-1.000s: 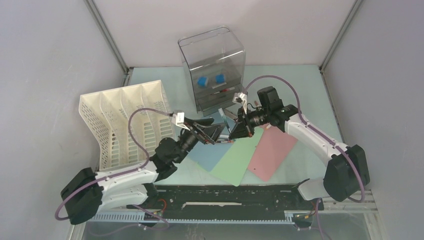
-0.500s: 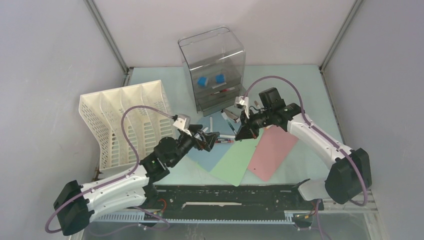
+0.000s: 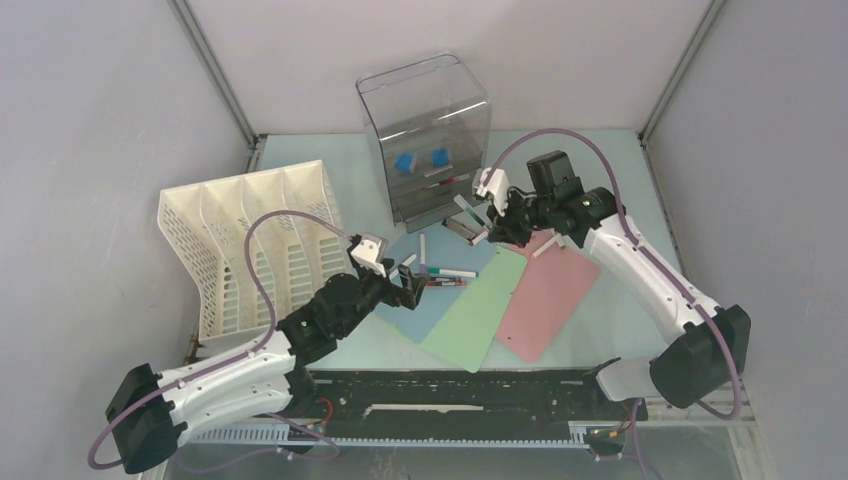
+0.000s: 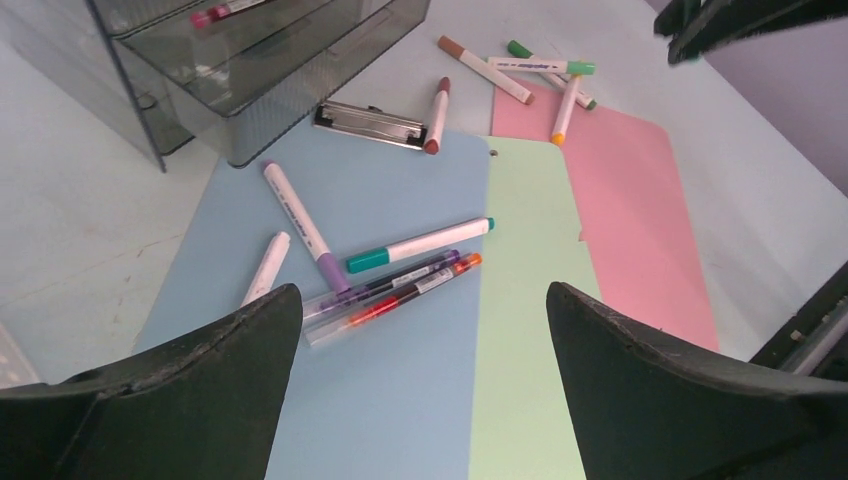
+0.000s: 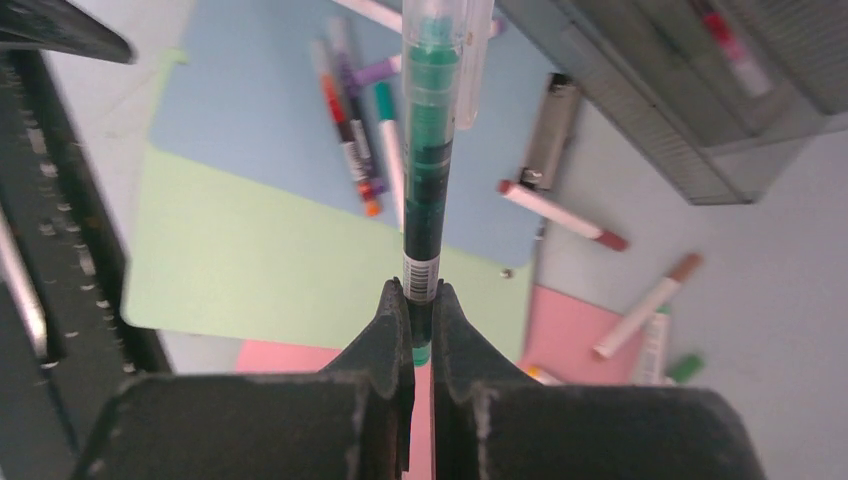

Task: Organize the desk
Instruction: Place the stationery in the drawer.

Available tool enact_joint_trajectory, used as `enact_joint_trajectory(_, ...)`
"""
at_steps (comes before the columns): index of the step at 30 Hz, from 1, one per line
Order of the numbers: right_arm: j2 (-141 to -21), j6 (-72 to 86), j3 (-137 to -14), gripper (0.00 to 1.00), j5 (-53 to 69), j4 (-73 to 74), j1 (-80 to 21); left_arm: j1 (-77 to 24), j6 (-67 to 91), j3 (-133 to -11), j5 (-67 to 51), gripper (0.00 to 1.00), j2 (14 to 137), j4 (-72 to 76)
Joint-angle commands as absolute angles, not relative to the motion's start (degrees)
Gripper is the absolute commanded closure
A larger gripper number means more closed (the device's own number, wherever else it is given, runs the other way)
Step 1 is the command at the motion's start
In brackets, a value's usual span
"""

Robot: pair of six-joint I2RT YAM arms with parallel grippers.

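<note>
Left gripper (image 4: 420, 300), jaws spread wide, hangs above the blue sheet (image 4: 400, 400). Over the sheet's far corner, right gripper (image 5: 420, 298) pinches a green pen (image 5: 430, 150). The desk (image 3: 620, 170) lies beneath the sheet. The drawer box (image 3: 425, 130) stands just beyond it.

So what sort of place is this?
Probably a staged office setup in a test cell: a pale green desk boxed in by grey walls, with a white file rack, a clear drawer box and loose markers.

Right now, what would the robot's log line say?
left fingers open above blue sheet | right fingers shut on green pen
</note>
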State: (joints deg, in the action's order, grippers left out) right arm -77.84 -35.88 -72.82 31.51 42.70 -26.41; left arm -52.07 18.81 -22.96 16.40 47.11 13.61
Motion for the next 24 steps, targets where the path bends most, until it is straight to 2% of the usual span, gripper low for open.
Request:
enact_joint_trajectory(1,-81.6,-43.7,-79.2,1.00,19.3,45.0,-28.5,-51.7,17.7,-21.7,20.9,0.00,44.6,13.2)
enact_joint_trajectory(13,-100.2,-51.8,-104.1,1.00,4.0,53.1,-33.2,-51.0,19.1,-18.3,24.3,0.00,39.3,11.2)
enact_joint_trajectory(24,-111.6,-60.7,-109.3,1.00,-11.1,46.6,-37.1,-50.1,20.2,-16.4,25.0,0.00,36.8,10.5)
